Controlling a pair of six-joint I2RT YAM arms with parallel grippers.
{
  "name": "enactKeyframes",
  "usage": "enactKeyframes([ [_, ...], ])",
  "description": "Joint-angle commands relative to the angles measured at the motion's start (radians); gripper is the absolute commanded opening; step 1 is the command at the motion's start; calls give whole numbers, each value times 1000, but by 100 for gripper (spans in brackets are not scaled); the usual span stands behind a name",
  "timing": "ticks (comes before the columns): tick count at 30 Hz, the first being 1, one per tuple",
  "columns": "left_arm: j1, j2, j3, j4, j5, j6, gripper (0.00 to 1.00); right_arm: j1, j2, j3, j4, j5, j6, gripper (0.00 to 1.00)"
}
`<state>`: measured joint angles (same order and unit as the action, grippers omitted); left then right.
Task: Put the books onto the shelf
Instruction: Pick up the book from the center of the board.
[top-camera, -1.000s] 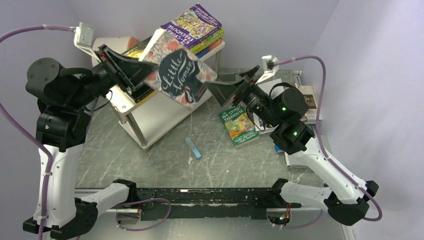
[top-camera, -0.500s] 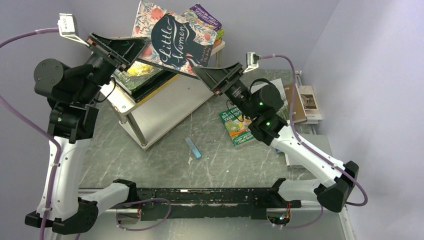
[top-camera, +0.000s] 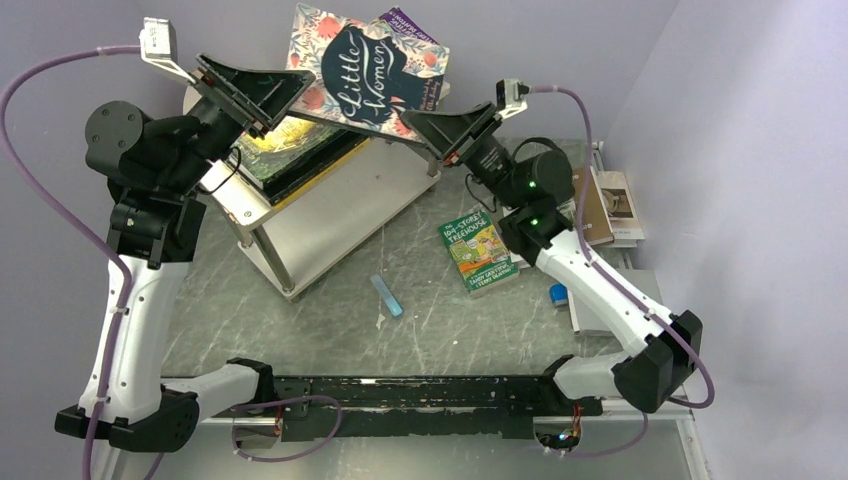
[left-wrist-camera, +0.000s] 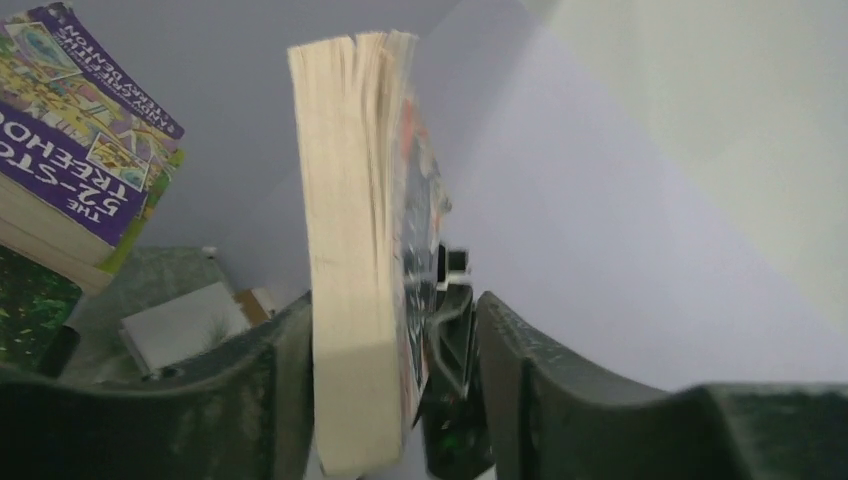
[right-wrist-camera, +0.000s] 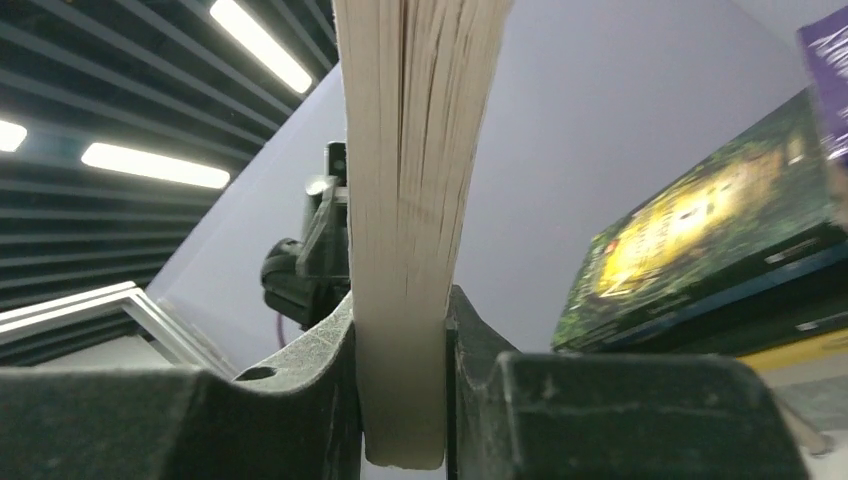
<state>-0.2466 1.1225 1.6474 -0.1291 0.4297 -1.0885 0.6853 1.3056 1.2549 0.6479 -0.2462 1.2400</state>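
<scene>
The floral Little Women book (top-camera: 365, 85) hangs tilted above the top of the white shelf (top-camera: 330, 215). My right gripper (top-camera: 420, 125) is shut on its lower right edge; in the right wrist view the page block (right-wrist-camera: 410, 200) is pinched between both fingers (right-wrist-camera: 402, 400). My left gripper (top-camera: 285, 95) stands open around the book's left edge: in the left wrist view the book (left-wrist-camera: 355, 250) leans on the left finger, with a gap to the right one. A green-gold book (top-camera: 290, 145) and a purple Treehouse book (top-camera: 420, 35) lie on the top tier.
A green Treehouse book (top-camera: 478, 250) lies on the table right of the shelf. More books (top-camera: 605, 205) are stacked at the far right. A small blue bar (top-camera: 386, 296) and a blue block (top-camera: 558, 294) lie on the table. The shelf's lower board is bare.
Little Women has gone up and back, over the shelf's top. My right gripper has shut on its edge, and my left gripper's jaws have widened off it.
</scene>
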Motion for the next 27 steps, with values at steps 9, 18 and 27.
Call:
enactKeyframes([
  [9,2,70,87,7,430,180,61,-276,24,78,106,-530,58,0],
  [18,10,93,41,114,476,119,46,-319,82,166,134,-656,145,0],
  [27,10,140,-2,297,481,7,6,-314,176,287,76,-666,142,3],
])
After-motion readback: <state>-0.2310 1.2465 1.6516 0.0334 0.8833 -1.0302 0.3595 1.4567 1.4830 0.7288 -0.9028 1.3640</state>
